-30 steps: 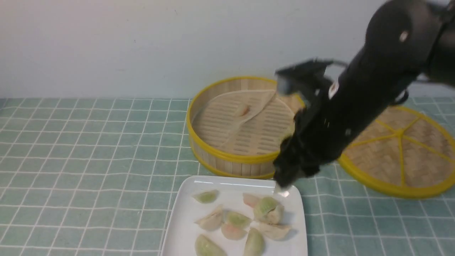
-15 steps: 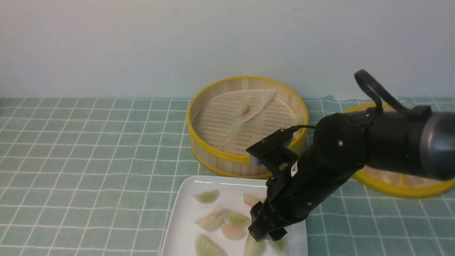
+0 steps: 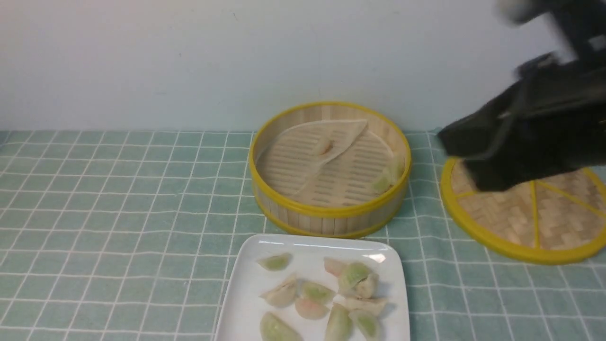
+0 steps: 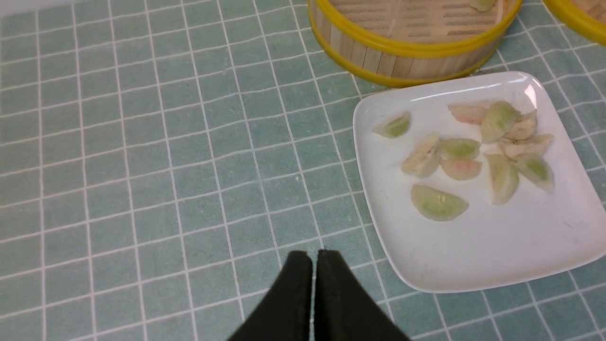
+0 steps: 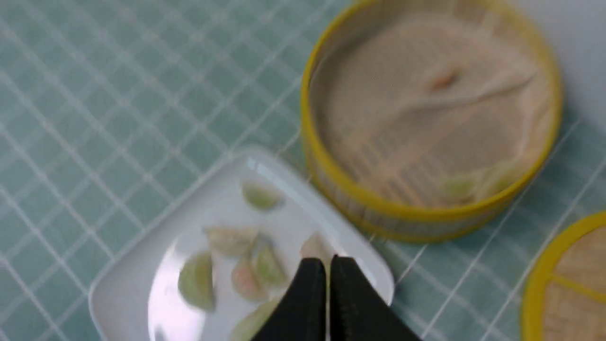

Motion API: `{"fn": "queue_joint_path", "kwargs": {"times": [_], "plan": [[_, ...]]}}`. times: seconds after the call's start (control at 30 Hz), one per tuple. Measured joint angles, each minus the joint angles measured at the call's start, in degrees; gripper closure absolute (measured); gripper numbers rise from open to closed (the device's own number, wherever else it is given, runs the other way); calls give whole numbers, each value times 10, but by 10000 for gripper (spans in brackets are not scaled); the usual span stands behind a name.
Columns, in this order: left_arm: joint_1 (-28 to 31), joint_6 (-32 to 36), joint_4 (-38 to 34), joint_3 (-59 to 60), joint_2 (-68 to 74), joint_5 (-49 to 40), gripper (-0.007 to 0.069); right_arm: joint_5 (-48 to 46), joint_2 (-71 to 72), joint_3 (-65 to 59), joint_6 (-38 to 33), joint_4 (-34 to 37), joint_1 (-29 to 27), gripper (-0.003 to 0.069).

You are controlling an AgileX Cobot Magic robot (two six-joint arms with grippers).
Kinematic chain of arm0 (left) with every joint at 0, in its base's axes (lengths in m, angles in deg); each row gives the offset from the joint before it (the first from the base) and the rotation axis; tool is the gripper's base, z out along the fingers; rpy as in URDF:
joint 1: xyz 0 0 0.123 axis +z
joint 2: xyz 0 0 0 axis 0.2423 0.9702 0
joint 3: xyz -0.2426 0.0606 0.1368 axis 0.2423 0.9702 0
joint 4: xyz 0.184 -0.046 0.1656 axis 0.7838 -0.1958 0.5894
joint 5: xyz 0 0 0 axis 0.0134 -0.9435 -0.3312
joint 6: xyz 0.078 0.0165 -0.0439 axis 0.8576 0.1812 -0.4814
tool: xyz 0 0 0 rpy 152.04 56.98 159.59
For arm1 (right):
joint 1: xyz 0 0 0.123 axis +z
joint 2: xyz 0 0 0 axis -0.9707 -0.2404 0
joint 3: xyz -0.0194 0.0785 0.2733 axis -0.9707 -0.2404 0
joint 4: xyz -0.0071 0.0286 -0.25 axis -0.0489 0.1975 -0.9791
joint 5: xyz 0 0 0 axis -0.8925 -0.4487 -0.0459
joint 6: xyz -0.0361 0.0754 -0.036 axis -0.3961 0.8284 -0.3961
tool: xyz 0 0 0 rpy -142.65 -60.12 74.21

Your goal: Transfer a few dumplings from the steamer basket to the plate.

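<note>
Green-check tablecloth, moments after a drop: right gripper has pulled up off the plate w/ jaws pinched together, empty; left gripper closed too, idle. One more dumpling plated; two remain in steamer basket, so job prob. near done.

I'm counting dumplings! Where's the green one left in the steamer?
In the front view, the green dumpling lies inside the steamer basket, against its right wall, just beyond the far right corner of the plate.
</note>
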Motion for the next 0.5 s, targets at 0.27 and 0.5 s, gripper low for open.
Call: {"fn": "queue_joint_path", "kwargs": {"times": [0.27,0.5], "plan": [[0,0,0,0,0,44,631,179,365,-218,98,-93,0,672],[0,0,-1,0,0,96,631,280,565,-409,234,-234,0,672]]}}
